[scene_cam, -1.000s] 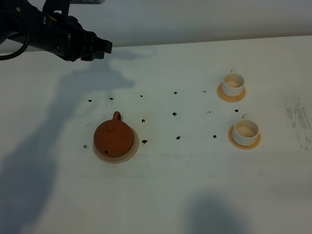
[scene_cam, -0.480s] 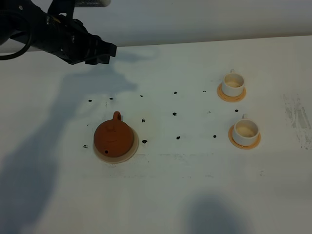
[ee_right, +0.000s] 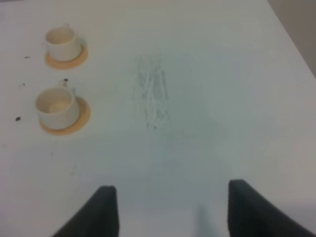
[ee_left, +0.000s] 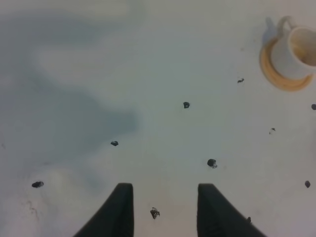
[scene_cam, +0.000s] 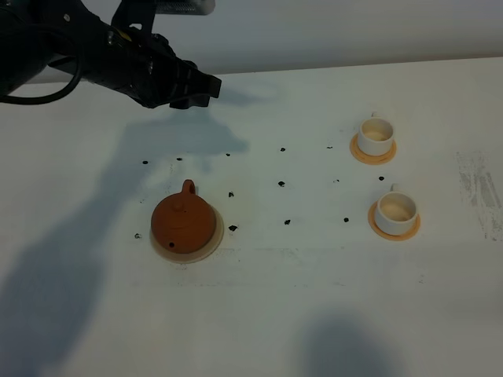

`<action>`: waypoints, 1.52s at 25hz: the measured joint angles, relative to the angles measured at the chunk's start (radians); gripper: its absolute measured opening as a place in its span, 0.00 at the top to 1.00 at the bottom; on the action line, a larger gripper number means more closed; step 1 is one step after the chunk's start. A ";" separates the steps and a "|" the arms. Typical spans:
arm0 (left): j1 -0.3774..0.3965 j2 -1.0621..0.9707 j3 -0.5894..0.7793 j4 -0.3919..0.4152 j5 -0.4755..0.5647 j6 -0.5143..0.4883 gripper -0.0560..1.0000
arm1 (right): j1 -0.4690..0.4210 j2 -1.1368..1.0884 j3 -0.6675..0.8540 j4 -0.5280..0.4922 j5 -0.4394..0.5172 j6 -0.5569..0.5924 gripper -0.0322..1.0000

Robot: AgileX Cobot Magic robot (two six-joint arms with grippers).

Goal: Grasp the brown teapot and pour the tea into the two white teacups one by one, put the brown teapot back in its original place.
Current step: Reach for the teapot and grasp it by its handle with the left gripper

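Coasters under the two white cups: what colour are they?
Orange-tan, both plain. The coasters show best in the right wrist view.

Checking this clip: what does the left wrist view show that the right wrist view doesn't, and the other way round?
Left wrist only: the left gripper, jaws open, and a broad shadow. Right wrist only: the right gripper, jaws open, a grey scuffed patch, and two white teacups rather than one. Both: the white table, black specks, a teacup on an orange coaster. Neither shows the brown teapot.
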 joint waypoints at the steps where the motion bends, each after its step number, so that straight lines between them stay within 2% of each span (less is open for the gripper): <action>1: 0.000 0.011 0.000 0.000 0.001 0.000 0.66 | 0.000 0.000 0.000 0.000 0.000 0.000 0.51; 12: -0.020 0.125 0.000 0.002 0.008 0.000 0.66 | 0.000 0.000 0.000 0.000 0.000 0.000 0.51; 23: -0.022 0.127 0.000 0.098 0.068 -0.001 0.66 | 0.000 0.000 0.000 0.000 0.000 0.000 0.51; 38: -0.022 0.195 0.000 0.133 0.095 -0.001 0.66 | 0.000 0.000 0.000 0.000 0.000 0.000 0.51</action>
